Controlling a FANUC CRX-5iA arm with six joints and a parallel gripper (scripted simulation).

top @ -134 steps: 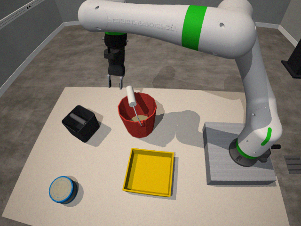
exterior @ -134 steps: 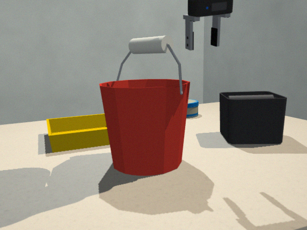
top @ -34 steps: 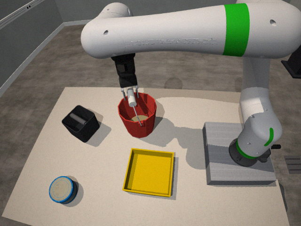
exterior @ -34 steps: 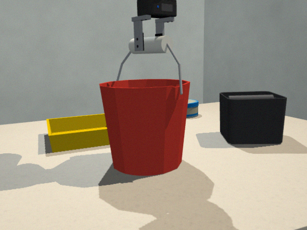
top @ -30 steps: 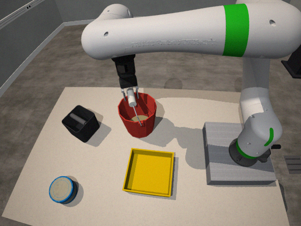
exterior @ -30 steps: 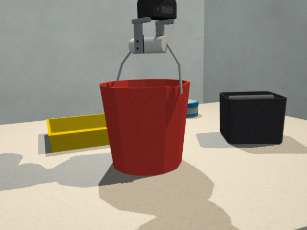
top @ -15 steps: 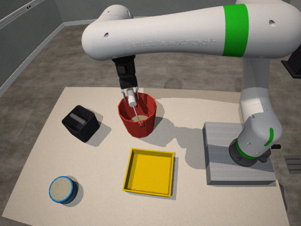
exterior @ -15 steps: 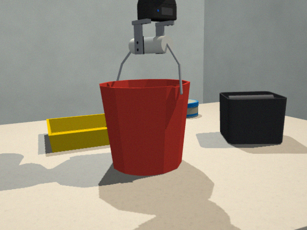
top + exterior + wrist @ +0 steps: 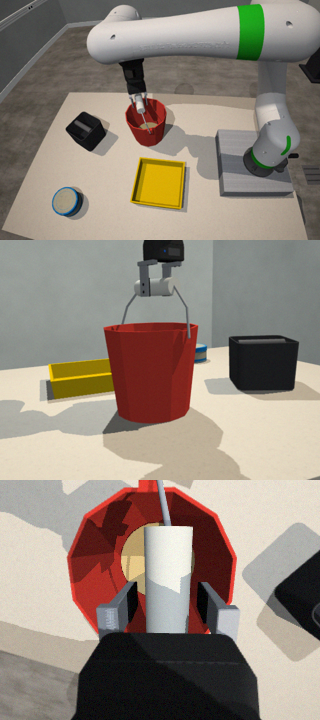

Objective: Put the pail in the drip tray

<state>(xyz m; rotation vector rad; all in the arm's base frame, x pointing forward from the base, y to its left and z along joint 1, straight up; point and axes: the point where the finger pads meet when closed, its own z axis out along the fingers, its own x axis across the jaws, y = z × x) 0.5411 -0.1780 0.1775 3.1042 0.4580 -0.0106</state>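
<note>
The red pail [image 9: 148, 138] [image 9: 149, 374] [image 9: 95, 585] stands upright on the table, outside the tray. Its wire bail is raised, with a white cylindrical grip [image 9: 140, 109] [image 9: 158, 287] [image 9: 169, 555] at the top. My gripper [image 9: 139, 104] [image 9: 155, 290] [image 9: 167, 594] is open, one finger on either side of the white grip, with gaps to both fingers in the wrist view. The yellow drip tray [image 9: 160, 183] [image 9: 81, 387] is empty and lies in front of the pail in the top view; the pail hides part of it in the exterior view.
A black square bin [image 9: 91, 139] [image 9: 263, 366] [image 9: 300, 595] with a grey bar across its opening stands left of the pail in the top view. A round blue-rimmed tin [image 9: 65, 201] [image 9: 201, 356] is at the front left. The arm's grey base block [image 9: 232, 187] is on the right.
</note>
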